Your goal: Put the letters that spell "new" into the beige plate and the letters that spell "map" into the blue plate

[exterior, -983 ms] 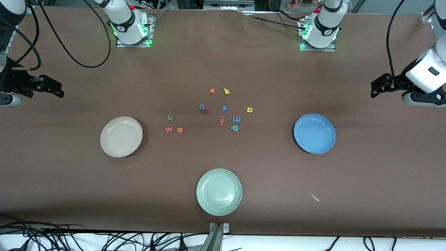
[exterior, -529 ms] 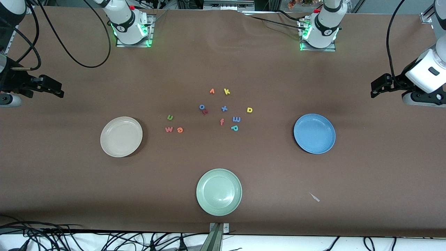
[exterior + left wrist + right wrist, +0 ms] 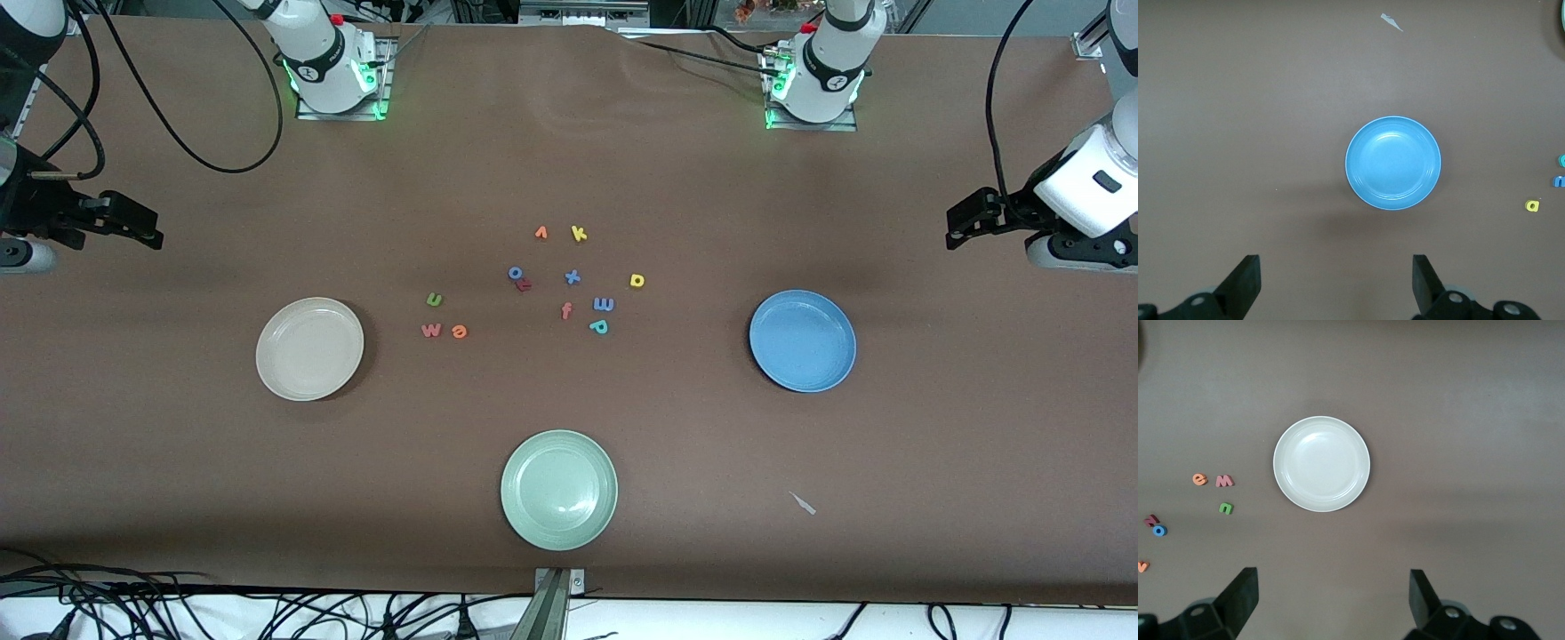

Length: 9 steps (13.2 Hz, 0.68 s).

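The green n [image 3: 434, 300], pinkish-red w [image 3: 431, 331] and orange e [image 3: 460, 332] lie on the table beside the empty beige plate [image 3: 309, 348]. The blue m [image 3: 604, 304], teal p [image 3: 599, 326] and yellow a [image 3: 637, 281] lie in the middle cluster, toward the empty blue plate [image 3: 803, 340]. My left gripper [image 3: 953, 236] hangs open above the table's left-arm end, looking down on the blue plate [image 3: 1393, 163]. My right gripper [image 3: 153, 236] hangs open at the right-arm end, over the beige plate [image 3: 1321, 464], with e [image 3: 1199, 479], w [image 3: 1224, 481] and n [image 3: 1226, 509] in its view.
A pale green plate [image 3: 559, 489] sits nearest the front camera. Other letters lie in the cluster: orange v [image 3: 540, 233], yellow k [image 3: 579, 234], blue o [image 3: 515, 273], blue x [image 3: 573, 276], orange f [image 3: 566, 310]. A paper scrap [image 3: 804, 504] lies near the blue plate.
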Motion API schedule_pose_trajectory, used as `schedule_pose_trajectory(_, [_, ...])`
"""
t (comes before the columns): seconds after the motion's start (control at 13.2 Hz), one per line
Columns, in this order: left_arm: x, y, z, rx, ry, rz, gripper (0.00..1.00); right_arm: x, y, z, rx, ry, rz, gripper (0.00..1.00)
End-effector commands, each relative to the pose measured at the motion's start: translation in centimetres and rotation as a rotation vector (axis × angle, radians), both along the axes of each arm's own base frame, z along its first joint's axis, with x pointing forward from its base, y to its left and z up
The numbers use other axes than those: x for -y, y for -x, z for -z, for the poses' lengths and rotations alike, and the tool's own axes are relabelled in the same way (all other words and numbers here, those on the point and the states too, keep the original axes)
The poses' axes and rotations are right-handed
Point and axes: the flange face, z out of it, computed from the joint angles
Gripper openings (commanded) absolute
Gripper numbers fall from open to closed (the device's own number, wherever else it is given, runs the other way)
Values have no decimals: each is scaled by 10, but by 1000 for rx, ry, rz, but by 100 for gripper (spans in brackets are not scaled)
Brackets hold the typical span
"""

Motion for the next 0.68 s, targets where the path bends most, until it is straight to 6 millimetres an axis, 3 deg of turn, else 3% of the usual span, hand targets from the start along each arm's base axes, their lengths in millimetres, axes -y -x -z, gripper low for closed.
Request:
schedule_pose_trajectory(0.0, [-2,-1,-4,-11,15,9,100,-2,1,-7,2,-14,0,100])
schedule_pose_trajectory(0.6, [-6,0,-1,-29,13,-4,100,1,-1,-6,11,-13,3,100])
